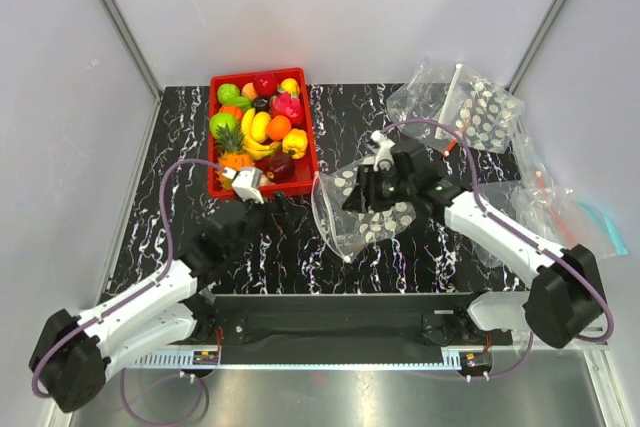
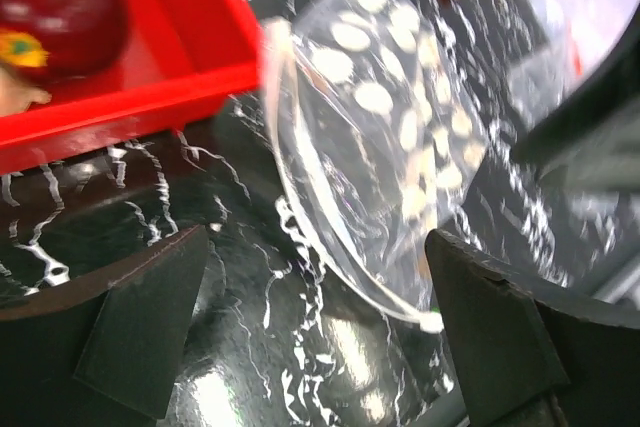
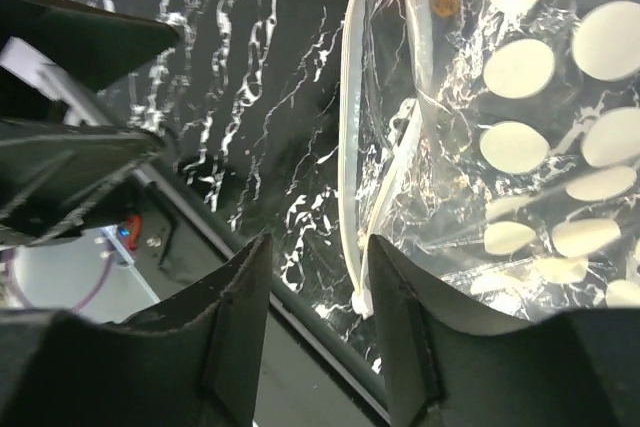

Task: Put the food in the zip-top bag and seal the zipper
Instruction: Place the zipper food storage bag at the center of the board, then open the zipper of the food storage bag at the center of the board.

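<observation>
— Black arm elbows (image 1: 65,357) sit toward the bottom corners, top view. Where's the left gripper (image 1: 275,197)?
— Centre-left, just off the lower-right corner of the red plastic tray (image 1: 212,137), over the black marbled table (image 1: 170,147). Holds nothing.
— Food?
— All in the tray, upper left of centre: orange-yellow toy pineapple (image 1: 232,152) w/ green leaves, yellow toy bell pepper (image 1: 294,142), other glossy fruit.
— Bag?
— Clear white-dotted zip-top bag (image 1: 345,232) lies mid-frame, pale zipper strip (image 1: 322,217) along its left edge. Over its top part sits the right gripper (image 1: 358,192). Spare clear bags (image 1: 480,107) upper right.
— Left wrist view?
— Dark fingers (image 2: 140,337) spread wide at the bottom, nothing btw them. Tray corner upper left, bag upper centre-right, strip curving down its left side.
— Right wrist?
— Fingers (image 3: 235,337) a narrow gap apart, table showing btw them, still closing. Strip's lower end is just beside the pad on frame right; touching or not, can't tell. Dotted bag fills the right half.
</observation>
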